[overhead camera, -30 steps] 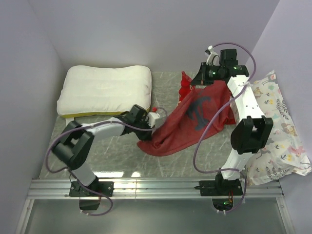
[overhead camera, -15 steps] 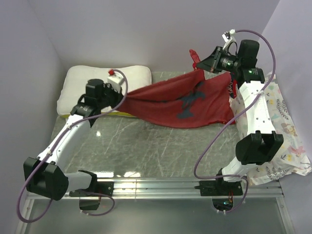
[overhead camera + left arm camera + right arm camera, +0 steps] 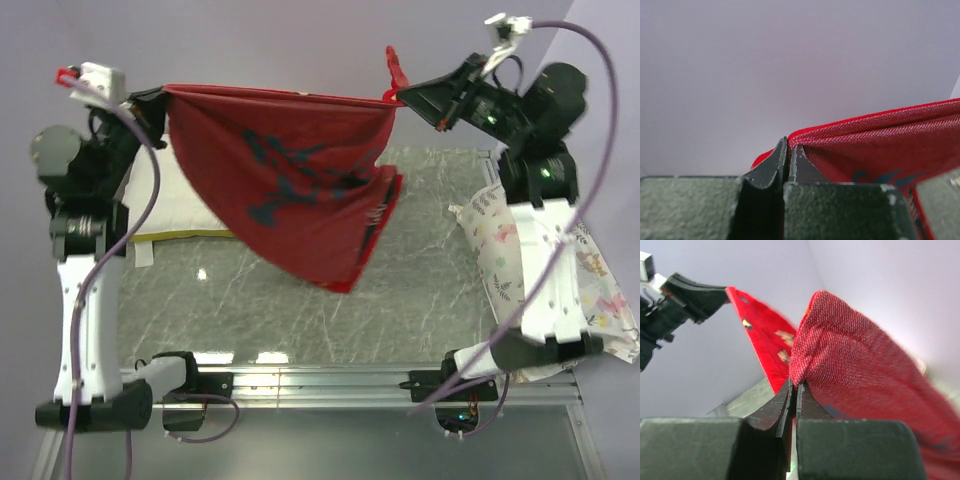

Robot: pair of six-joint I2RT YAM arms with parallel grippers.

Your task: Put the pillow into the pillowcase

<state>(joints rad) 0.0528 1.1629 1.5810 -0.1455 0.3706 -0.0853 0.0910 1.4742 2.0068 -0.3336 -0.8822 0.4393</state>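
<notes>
Only the overhead view takes in the whole spread: the pillowcase (image 3: 290,190) is held up in the air above the worktop (image 3: 430,290), its top edge pulled into a nearly level line between the left arm (image 3: 85,290) and the right arm (image 3: 545,270), both raised high, and its body hanging down to a loose point. The face turned to that camera is dull red with dark teal marks. The left wrist view adds what the overhead cannot resolve: the left jaws are pressed together on a fold at the cloth's hem, with no gap between them. The right wrist view shows the same for the right jaws, which are pinched tight on a bunched corner; beyond it the stretched edge runs off to the left jaws at the far end. Only the right wrist camera shows a bit of the pillow (image 3: 165,205), which lies on the worktop at the back left, near the left arm. The hanging cloth covers its right part, leaving only a white patch and a yellow strip along the near edge. A floral pillow (image 3: 490,250) on the right is partly covered by the right arm. Whether the pillowcase mouth is open cannot be made out.
</notes>
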